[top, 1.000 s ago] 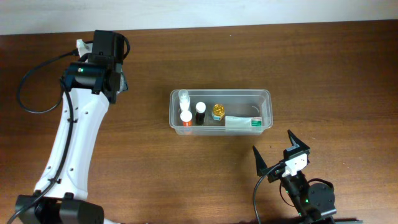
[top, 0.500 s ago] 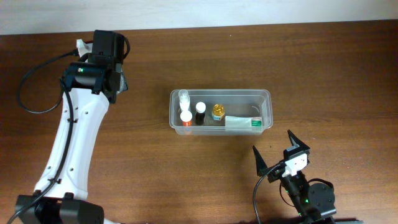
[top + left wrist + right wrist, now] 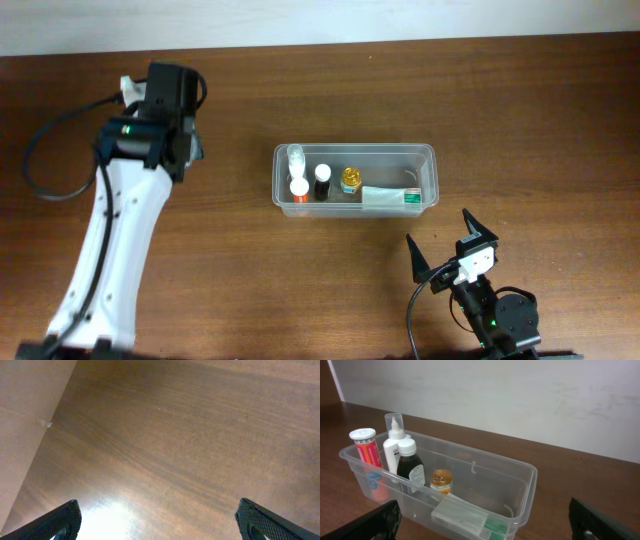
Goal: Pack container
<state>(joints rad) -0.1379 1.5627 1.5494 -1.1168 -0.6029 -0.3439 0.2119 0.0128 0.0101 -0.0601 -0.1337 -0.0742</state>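
The right hand (image 3: 437, 227) hangs low over the dark brown wooden desk (image 3: 560, 120) with its two black fingers spread wide and nothing between them. Just ahead of its fingertips, apart from them, stands the one clear rectangular plastic container (image 3: 532, 474) with rounded corners and a rim. Inside it are five things. Nearest this hand, along the near wall and toward the right end, one flat white-and-green cardboard box (image 3: 465, 516) lies on its side. Just beyond the box stands one small amber jar with a gold lid (image 3: 441, 480). Farther to the left stand one dark bottle with a white cap (image 3: 410, 464), one white squeeze bottle with a pointed nozzle under a clear cap (image 3: 393, 442), and at the far left end one orange-red tube with a white cap (image 3: 366, 448); all four are upright. The left hand (image 3: 160, 525) is also opened wide and empty, hovering over bare wood close to the desk's far edge, where a pale wall (image 3: 25, 420) meets it. The container sits well off to this hand's right.
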